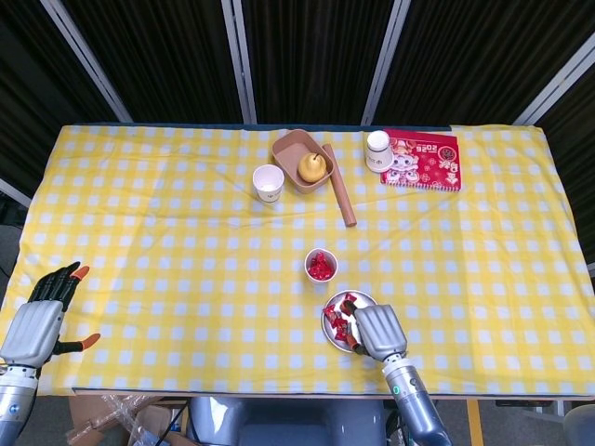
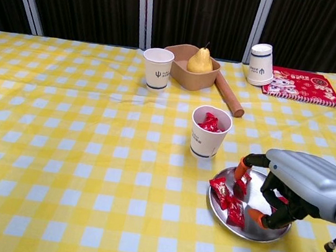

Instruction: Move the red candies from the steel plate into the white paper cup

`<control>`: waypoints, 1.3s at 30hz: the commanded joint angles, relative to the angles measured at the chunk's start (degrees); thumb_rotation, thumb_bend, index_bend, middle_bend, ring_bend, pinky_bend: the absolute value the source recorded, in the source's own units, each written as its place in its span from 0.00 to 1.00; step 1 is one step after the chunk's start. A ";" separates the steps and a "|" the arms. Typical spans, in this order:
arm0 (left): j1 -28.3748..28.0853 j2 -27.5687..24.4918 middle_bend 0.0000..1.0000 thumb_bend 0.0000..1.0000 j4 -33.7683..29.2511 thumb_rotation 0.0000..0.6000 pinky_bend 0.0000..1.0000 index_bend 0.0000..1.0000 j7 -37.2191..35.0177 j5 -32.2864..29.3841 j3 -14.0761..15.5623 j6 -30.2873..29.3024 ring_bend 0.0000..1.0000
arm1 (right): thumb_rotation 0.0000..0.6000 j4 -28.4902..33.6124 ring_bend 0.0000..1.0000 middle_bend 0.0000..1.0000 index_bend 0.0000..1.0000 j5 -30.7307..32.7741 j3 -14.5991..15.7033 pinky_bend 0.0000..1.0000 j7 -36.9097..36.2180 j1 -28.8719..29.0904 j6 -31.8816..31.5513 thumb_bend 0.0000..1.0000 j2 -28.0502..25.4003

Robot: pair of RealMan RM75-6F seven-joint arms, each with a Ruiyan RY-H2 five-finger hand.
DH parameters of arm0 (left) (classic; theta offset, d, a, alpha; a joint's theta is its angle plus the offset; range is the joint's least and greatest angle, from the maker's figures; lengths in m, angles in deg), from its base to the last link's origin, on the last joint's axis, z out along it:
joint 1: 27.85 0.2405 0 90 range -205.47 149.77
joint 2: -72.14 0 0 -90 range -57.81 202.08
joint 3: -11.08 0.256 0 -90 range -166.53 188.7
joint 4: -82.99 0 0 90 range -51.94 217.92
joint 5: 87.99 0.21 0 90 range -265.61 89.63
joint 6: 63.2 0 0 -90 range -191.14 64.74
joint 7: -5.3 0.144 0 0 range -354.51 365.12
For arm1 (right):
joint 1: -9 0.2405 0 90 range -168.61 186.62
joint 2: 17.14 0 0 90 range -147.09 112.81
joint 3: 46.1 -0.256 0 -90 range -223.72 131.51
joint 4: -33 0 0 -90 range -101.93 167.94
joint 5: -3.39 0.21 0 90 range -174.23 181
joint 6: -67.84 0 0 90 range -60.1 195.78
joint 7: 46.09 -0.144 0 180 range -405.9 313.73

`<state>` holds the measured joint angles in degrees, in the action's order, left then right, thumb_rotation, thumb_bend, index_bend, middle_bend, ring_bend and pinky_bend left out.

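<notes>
Near the front edge of the table [image 2: 58,148], right of centre, we find the steel plate [image 2: 221,214] on the yellow checked cloth. Red candies [image 2: 227,200] lie on its left half; from the chest view we count at least three wrappers, and more may be hidden. Our right hand [image 2: 291,187] hangs low over the right half of the plate, palm down, fingers curled toward the metal with orange tips spread apart. One fingertip sits at a candy [image 2: 241,182] near the plate's far rim; whether it touches or grips that wrapper we cannot tell. Seen from the head view, the right hand [image 1: 376,329] covers much of the plate [image 1: 330,327].

Just behind the plate stands the white paper cup [image 2: 209,132], upright, with red candies already inside; the two are close but apart.

Our left hand [image 1: 37,321] shows only in the head view, at the near left table corner, fingers spread and holding nothing.

Along the far side we note a second paper cup [image 2: 157,68], a brown tray [image 2: 183,62] holding a pear [image 2: 199,61], a wooden rolling pin [image 2: 228,96] lying beside it, an upturned cup [image 2: 260,64], and a red booklet [image 2: 302,86].
</notes>
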<state>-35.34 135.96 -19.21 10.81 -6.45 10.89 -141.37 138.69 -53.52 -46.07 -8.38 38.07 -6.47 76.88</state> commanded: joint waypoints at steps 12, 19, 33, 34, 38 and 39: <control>0.06 0.11 0.00 0.00 -0.01 1.00 0.00 0.00 0.47 0.05 0.05 -0.02 0.00 | 1.00 -4.16 0.97 0.87 0.31 -1.16 0.41 1.00 -1.04 -1.64 0.75 0.39 -0.69; 0.14 0.24 0.00 0.00 0.00 1.00 0.00 0.00 0.77 0.14 0.04 -0.23 0.00 | 1.00 -5.44 0.97 0.87 0.35 -2.16 0.61 1.00 -1.71 -2.59 0.82 0.39 -1.26; 0.27 0.39 0.00 0.00 -0.05 1.00 0.00 0.00 1.08 0.20 0.05 -0.42 0.00 | 1.00 -7.49 0.97 0.87 0.39 -3.73 0.82 1.00 -2.97 -4.33 1.38 0.39 -1.10; 0.27 0.39 0.00 0.00 -0.03 1.00 0.00 0.00 1.09 0.21 0.04 -0.42 0.00 | 1.00 -7.67 0.97 0.87 0.39 -3.69 0.75 1.00 -2.98 -4.41 1.49 0.39 -1.04; 0.26 0.38 0.00 0.00 -0.03 1.00 0.00 0.00 1.09 0.16 0.03 -0.35 0.00 | 1.00 -8.33 0.97 0.87 0.39 -3.67 0.59 1.00 -2.93 -4.71 1.78 0.39 -0.92; 0.27 0.38 0.00 0.00 -0.05 1.00 0.00 0.00 1.08 0.14 0.03 -0.35 0.00 | 1.00 -8.43 0.97 0.87 0.39 -3.64 0.52 1.00 -2.97 -4.78 1.89 0.39 -0.92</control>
<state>-35.08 136.34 -19.26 11.89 -6.30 10.92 -141.72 130.28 -57.17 -45.53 -11.33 33.31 -4.59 75.96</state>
